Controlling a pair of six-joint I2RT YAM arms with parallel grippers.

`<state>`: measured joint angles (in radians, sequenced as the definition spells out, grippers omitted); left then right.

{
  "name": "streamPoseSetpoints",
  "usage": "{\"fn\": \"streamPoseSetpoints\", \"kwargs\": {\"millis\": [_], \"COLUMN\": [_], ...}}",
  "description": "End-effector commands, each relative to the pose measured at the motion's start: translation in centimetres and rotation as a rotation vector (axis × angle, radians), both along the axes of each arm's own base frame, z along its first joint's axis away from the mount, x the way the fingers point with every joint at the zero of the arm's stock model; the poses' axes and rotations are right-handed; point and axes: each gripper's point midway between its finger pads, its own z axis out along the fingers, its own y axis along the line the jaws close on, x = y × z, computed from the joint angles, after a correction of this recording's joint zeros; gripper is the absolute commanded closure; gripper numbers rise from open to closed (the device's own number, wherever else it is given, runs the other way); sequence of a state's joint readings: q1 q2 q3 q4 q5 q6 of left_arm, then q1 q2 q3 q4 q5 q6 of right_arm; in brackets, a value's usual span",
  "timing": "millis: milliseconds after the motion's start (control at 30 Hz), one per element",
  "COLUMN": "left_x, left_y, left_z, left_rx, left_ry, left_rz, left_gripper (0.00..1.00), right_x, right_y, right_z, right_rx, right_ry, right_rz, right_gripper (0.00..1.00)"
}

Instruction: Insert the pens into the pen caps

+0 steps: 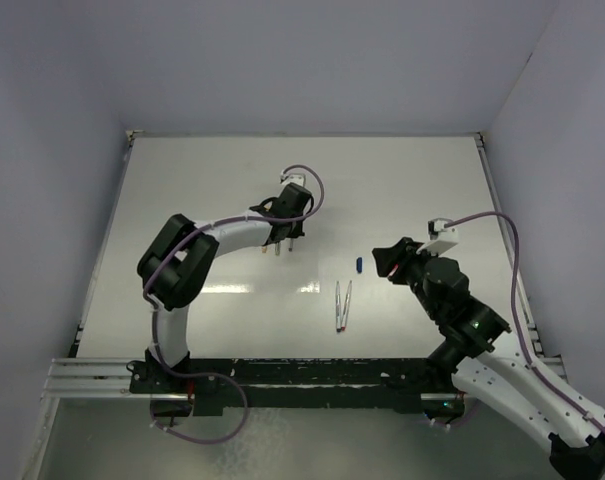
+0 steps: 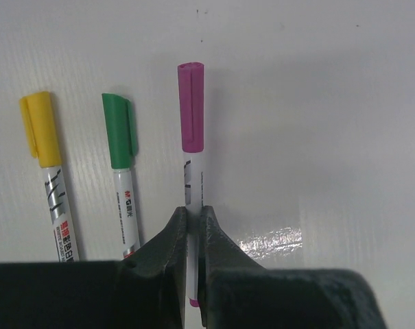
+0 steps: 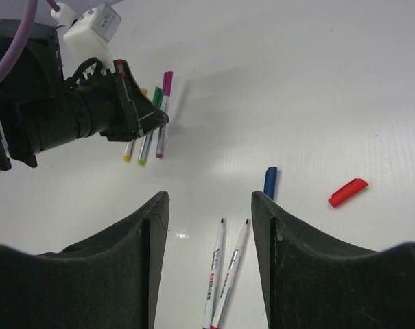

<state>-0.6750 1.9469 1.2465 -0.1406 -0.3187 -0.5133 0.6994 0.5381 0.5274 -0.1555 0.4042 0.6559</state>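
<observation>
1. Left gripper [image 2: 193, 218] clamped on magenta-capped pen [image 2: 192, 137], on table [image 1: 182, 200] toward far edge.
2. Right gripper [image 3: 210, 197] parted, empty, high up to the right of two uncapped pens [image 3: 224, 271].
3. Blue cap [image 3: 269, 181], red cap [image 3: 348, 192] loose nearby.

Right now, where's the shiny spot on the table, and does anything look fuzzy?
Left wrist view: a white glare patch shines on the table right of the left tool, whose dark body looks a bit fuzzy up close. Top view: faint glare streaks lie near the left arm. Right wrist view: the magenta pen throws a soft shadow to its right.
</observation>
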Motion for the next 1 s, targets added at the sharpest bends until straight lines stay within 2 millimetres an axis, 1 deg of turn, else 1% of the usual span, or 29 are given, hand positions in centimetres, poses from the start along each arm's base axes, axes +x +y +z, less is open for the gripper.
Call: {"fn": "streamPoseSetpoints", "kwargs": {"millis": [0, 167, 333, 500, 633, 733, 800, 900, 967], "left_x": [1.3, 1.5, 1.6, 1.8, 2.2, 2.4, 2.4, 2.0, 1.5], "left_y": [-0.3, -0.2, -0.3, -0.5, -0.9, -1.5, -1.9, -2.7, -3.0], "left_z": [0.4, -0.6, -0.9, 0.2, 2.3, 4.8, 6.4, 8.7, 9.9], "left_rx": [-0.009, -0.002, -0.006, -0.017, -0.039, -0.077, -0.104, -0.156, -0.187], "left_ry": [-0.001, 0.014, 0.025, 0.006, -0.027, -0.071, -0.1, -0.135, -0.151], "left_rz": [0.025, 0.032, 0.035, 0.031, 0.013, -0.021, -0.045, -0.087, -0.109], "left_gripper": [0.9, 0.8, 0.71, 0.66, 0.66, 0.65, 0.64, 0.63, 0.62], "right_x": [0.5, 0.6, 0.7, 0.8, 0.9, 0.8, 0.8, 1.1, 1.3], "right_y": [0.0, 0.2, 0.4, 0.5, 0.3, 0.2, 0.4, 0.3, 0.4], "right_z": [0.0, -0.2, -0.3, -0.4, -0.6, -0.9, -1.0, -1.4, -1.8], "right_rx": [0.011, 0.021, 0.02, 0.021, 0.013, 0.005, 0.013, 0.003, -0.004], "right_ry": [-0.009, -0.013, -0.013, -0.013, -0.009, 0.005, 0.008, 0.01, 0.018], "right_rz": [-0.024, -0.022, -0.015, -0.011, -0.023, -0.025, -0.025, -0.037, -0.041], "right_gripper": [0.46, 0.46, 0.46, 0.46, 0.46, 0.45, 0.39, 0.25, 0.19]}}
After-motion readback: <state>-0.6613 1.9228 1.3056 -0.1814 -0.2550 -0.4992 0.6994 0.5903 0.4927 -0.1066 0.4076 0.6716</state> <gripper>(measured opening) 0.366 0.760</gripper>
